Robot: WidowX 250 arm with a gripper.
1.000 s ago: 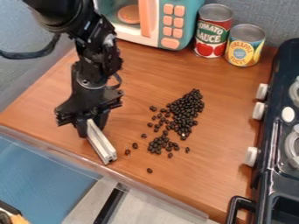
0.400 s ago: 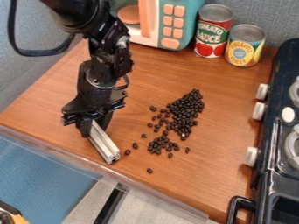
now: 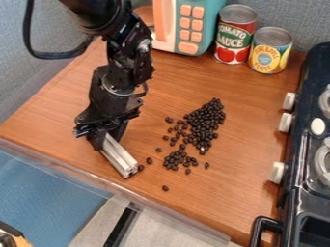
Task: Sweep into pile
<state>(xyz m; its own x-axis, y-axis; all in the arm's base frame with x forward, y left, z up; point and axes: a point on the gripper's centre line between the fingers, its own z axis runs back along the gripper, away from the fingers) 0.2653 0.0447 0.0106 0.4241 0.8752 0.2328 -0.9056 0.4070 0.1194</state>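
Observation:
The black gripper hangs low over the left part of the wooden table, shut on one end of a silvery metal bar. That bar slants down to the right, its free end close beside a lone bean at the left of the scattered ones. Dark beans form a dense heap right of the table's middle, with a smaller cluster below it. Several single beans lie around, one nearest the front edge.
A toy microwave stands at the back, with a tomato sauce can and a pineapple can to its right. The dark toy stove borders the right side. A clear strip runs along the table's front edge.
The arm and gripper have moved right with the metal bar, whose free end has come up against or close to the leftmost bean. The heap looks the same.

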